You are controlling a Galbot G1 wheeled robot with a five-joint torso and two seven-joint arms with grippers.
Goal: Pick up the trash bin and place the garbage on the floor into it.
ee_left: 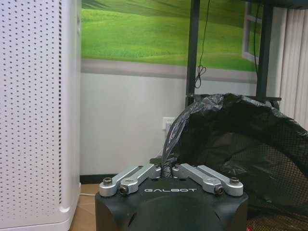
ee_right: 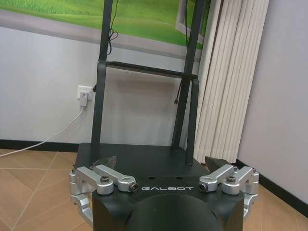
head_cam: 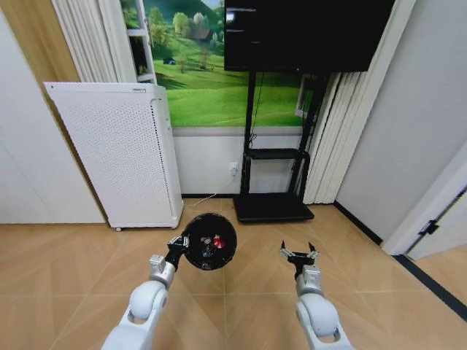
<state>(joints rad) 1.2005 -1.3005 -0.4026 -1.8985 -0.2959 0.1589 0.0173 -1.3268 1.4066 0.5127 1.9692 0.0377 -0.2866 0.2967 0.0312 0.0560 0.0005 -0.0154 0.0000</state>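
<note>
Now we are holding the trash bin (head_cam: 209, 241) up off the floor with our left claw (head_cam: 177, 246), whose fingers are pressed together on the rim and its black liner bag, as the left wrist view shows, with the bin hanging just beyond the claw's tips and to their right. Looking down into the bin from the head view, we are seeing small bits of garbage (head_cam: 212, 240) lying at the bottom, among them something red and something pale; we cannot tell exactly how many pieces are there. Our right claw (head_cam: 300, 254) is hanging spread wide and holding nothing, well apart from the bin, with bare wooden floor (head_cam: 255, 277) under it and the black TV stand (head_cam: 271, 207) ahead of its tips. We are judging that the collecting step is far along or done, since no litter is lying on the floor around either claw. The next move, as we are reading it, calls for checking the floor for any missed piece, then keeping the bin level in the left claw so the light liner does not slip out of the pinch.
</note>
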